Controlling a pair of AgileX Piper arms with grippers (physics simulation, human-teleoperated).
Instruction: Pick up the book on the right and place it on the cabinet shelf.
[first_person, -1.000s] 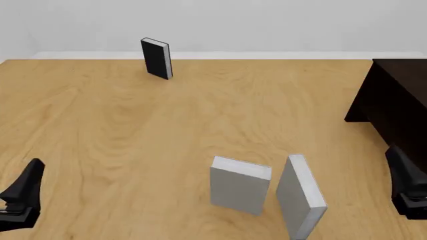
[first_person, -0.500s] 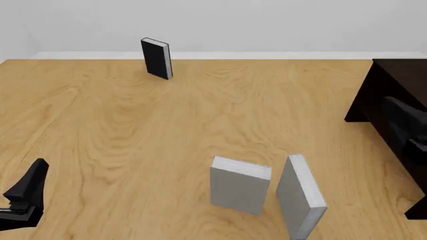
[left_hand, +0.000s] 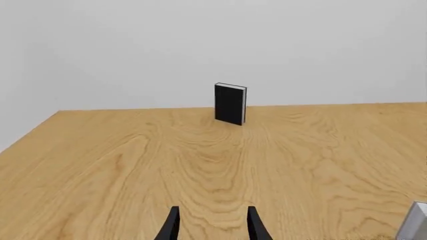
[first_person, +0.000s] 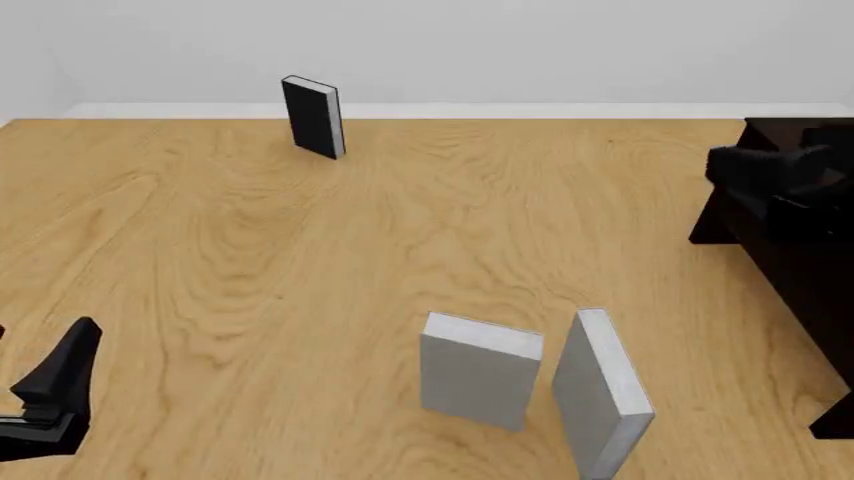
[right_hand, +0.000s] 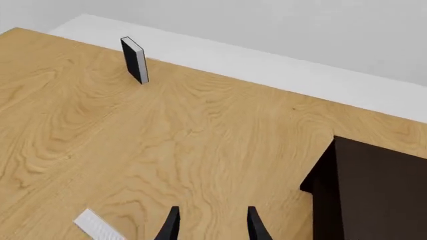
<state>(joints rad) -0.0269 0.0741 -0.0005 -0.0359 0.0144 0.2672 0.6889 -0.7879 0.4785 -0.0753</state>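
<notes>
1. The book (first_person: 603, 392) to grab stands on its edge at the near right of the worktop (first_person: 267, 260). Nothing holds it yet.
2. Just to its left stands a second grey book (first_person: 478, 368) that looks almost the same. The two are close but apart. Big risk: the arm grabs the wrong one, b/c they look so alike.
3. The right gripper (right_hand: 210, 222) is up high, near the cabinet (first_person: 794, 240), well apart from the book. Its jaws are apart w/ nothing between them.
4. From the right wrist view only a bit of one grey book shows at the edge, so the aim could be off when the arm comes down.
5. The book is thin and tall. A bump from one jaw could tip it over, and it could knock the second grey book down too.
6. The gap between the two grey books is small, so a jaw on that side may hit the neighbour.
7. The cabinet is just beside the right arm. The arm could hit its dark side on the way.
8. The left gripper (left_hand: 210, 225) sits low at the near left, jaws apart and empty, out of the way.
9. A black book (first_person: 314, 117) stands far back by the wall. It blocks nothing.
</notes>
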